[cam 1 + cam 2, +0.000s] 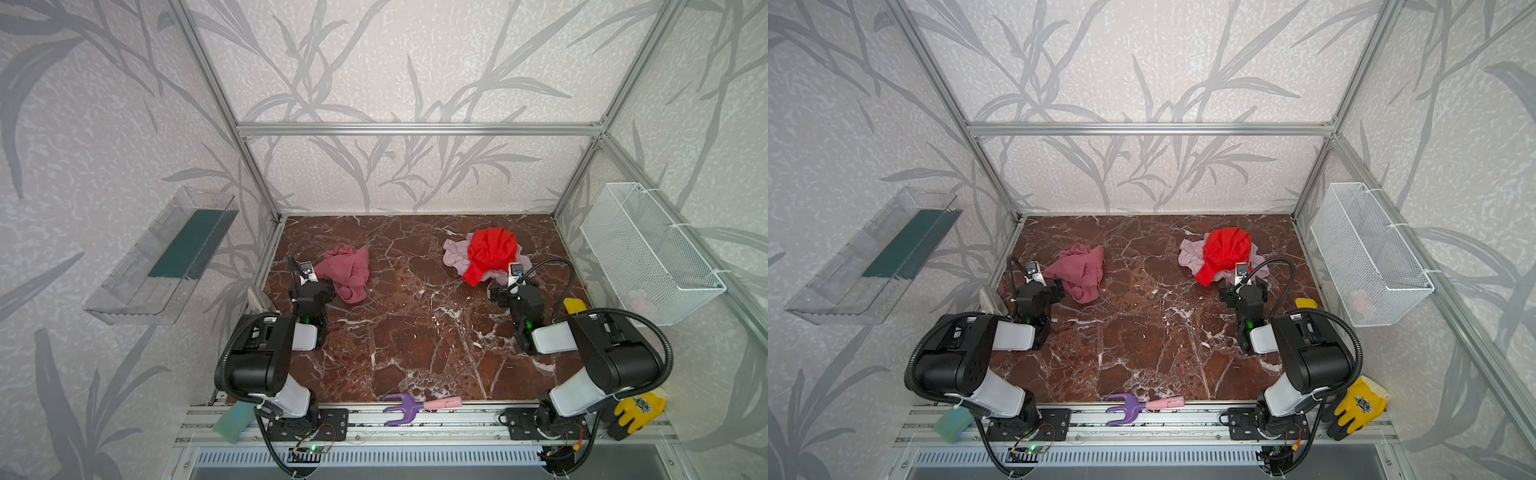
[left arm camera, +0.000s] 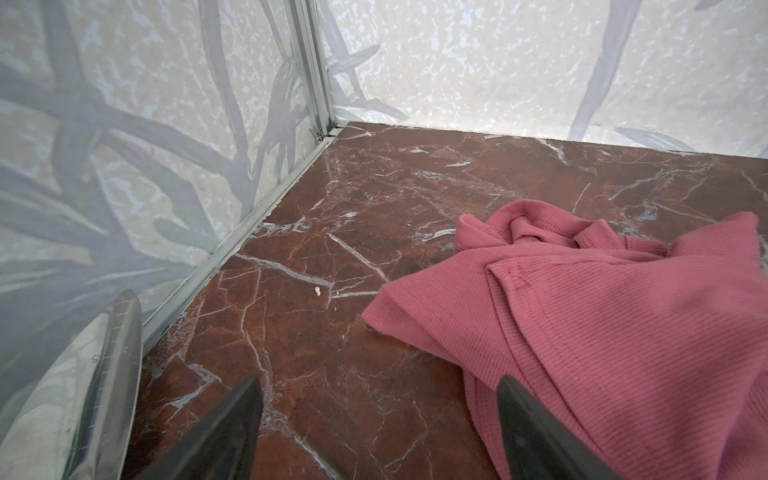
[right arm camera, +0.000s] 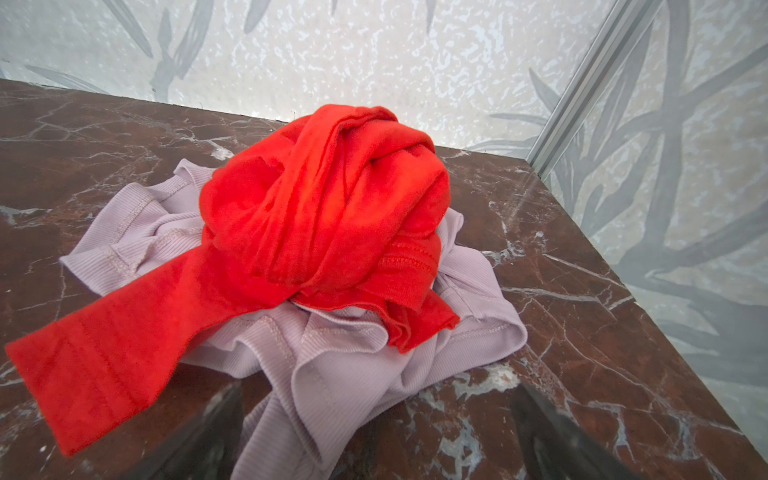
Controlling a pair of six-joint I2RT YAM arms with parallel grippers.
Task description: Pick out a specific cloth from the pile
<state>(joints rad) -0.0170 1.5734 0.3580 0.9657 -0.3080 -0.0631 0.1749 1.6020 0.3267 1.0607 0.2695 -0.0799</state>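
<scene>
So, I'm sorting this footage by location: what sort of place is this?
Most likely a robot test booth, not a home: two robot arms bolted to a rail, and a metal frame with wallpapered panels round a marble-look table.

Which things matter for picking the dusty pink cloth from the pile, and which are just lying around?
For the job: dusty rose cloth, lying apart near the open left gripper; pile of red cloth over lilac cloth, before the open right gripper.
Lying about: purple fork, yellow glove, green sponge, wire basket, clear tray.
</scene>
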